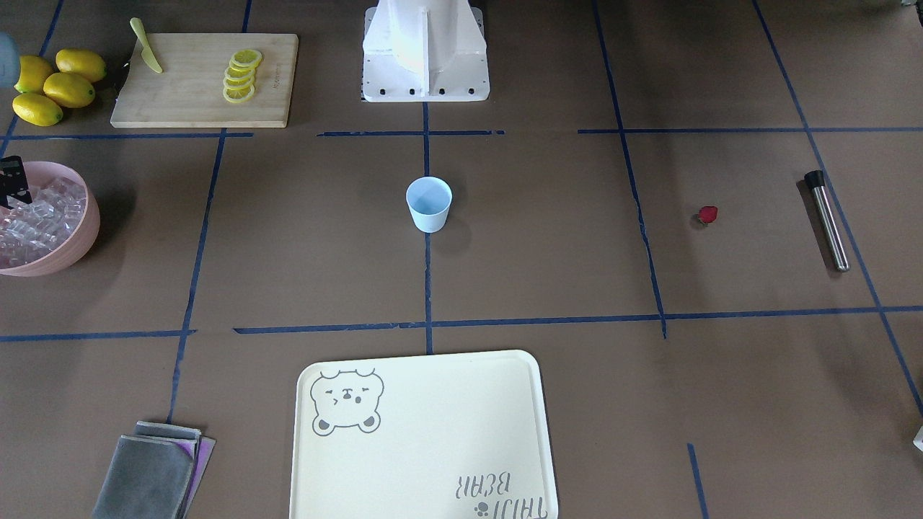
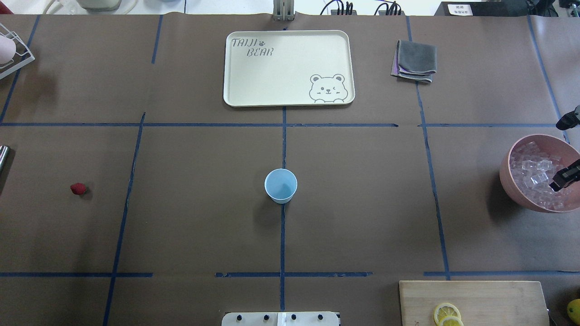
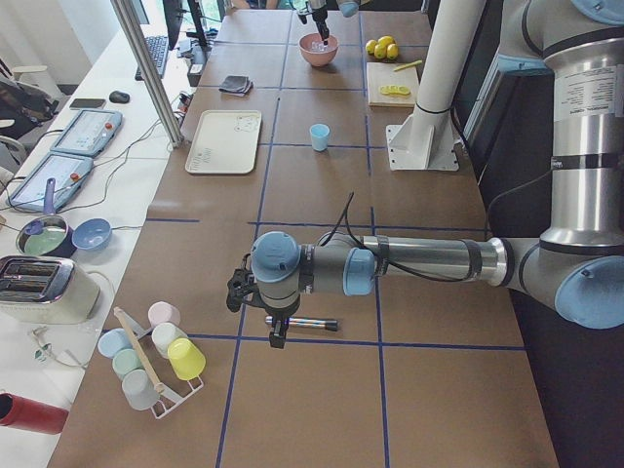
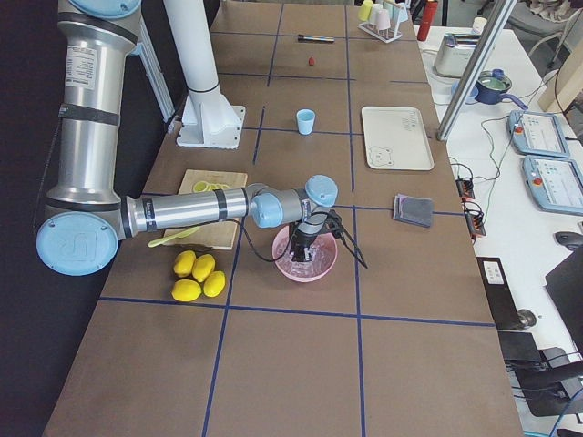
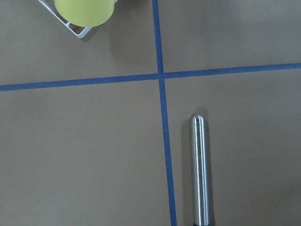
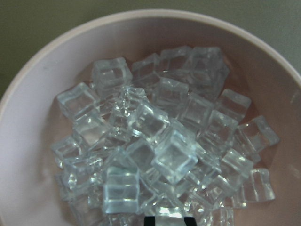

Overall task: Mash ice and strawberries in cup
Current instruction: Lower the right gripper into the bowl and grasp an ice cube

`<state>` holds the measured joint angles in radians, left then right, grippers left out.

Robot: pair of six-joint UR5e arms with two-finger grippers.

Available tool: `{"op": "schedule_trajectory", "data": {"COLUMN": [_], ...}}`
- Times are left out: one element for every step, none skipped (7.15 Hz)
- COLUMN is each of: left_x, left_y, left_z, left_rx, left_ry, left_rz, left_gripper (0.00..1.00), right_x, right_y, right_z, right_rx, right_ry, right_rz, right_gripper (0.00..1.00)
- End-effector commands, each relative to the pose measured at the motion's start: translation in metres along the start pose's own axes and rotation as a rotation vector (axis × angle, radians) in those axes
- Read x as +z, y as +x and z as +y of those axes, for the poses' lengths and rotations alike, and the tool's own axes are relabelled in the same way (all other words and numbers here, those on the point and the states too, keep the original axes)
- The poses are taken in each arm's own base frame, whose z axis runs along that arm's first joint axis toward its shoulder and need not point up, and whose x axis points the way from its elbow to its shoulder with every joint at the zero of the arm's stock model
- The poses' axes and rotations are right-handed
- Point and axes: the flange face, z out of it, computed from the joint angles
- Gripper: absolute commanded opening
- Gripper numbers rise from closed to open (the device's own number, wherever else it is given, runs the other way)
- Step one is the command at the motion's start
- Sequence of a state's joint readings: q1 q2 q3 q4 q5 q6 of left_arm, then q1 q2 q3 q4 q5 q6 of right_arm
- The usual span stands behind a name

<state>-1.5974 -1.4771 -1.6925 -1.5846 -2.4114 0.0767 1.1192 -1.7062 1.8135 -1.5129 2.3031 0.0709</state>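
- Bench (image 2: 204, 226): brown surface gridded with blue tape.
- Left arm (image 3: 419, 261): the forearm reaches out level over the bench and the wrist is bent down. The left end effector (image 3: 277, 336) points down close by the rounded end of a steel rod (image 5: 199, 169) that lies flat. I cannot tell whether its fingers are apart or together.
- Right arm (image 4: 182, 211): the forearm is low and level and the wrist is turned down. The right end effector (image 4: 303, 248) seems to dip into the pink bowl (image 2: 507, 167). Its fingers are only a little apart.
- Ice (image 6: 155, 141): clear cubes heaped in that bowl.
- Cup (image 2: 281, 185): upright at the bench's centre, on a tape line.
- Strawberry (image 2: 78, 189): on the robot's left, between cup and rod, well apart from both.
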Motion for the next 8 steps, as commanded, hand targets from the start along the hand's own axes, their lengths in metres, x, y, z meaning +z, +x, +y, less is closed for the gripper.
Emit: {"op": "schedule_trajectory", "data": {"left_x": [-0.001, -0.001, -0.003, -0.004, -0.006, -0.006, -0.006, -0.006], "left_y": [0.000, 0.000, 0.002, 0.004, 0.006, 0.006, 0.006, 0.006], "left_z": [0.000, 0.000, 0.000, 0.000, -0.001, -0.001, -0.001, -0.001], "left_rx": [0.000, 0.000, 0.002, 0.004, 0.007, 0.009, 0.005, 0.004], "left_ry": [0.002, 0.001, 0.005, 0.008, 0.011, 0.012, 0.012, 0.012], "left_rz": [0.001, 0.000, 0.000, -0.001, -0.001, -0.001, -0.001, -0.001], "left_gripper": [1.00, 1.00, 1.00, 1.00, 1.00, 1.00, 1.00, 1.00], "right_x": [-0.029, -0.053, -0.074, -0.095, -0.110, -0.126, -0.141, -0.151], "right_y": [-0.003, 0.002, 0.007, 0.015, 0.010, -0.002, -0.020, -0.057], "right_z": [0.010, 0.025, 0.035, 0.037, 0.028, 0.008, -0.022, -0.055], "right_rx": [0.000, 0.021, 0.041, 0.067, 0.072, 0.106, 0.157, 0.195], "right_ry": [0.051, 0.094, 0.138, 0.185, 0.219, 0.257, 0.289, 0.309], "right_rz": [0.005, 0.012, 0.019, 0.025, 0.022, 0.011, -0.007, -0.039], "right_gripper": [0.00, 0.00, 0.00, 0.00, 0.00, 0.00, 0.00, 0.00]}}
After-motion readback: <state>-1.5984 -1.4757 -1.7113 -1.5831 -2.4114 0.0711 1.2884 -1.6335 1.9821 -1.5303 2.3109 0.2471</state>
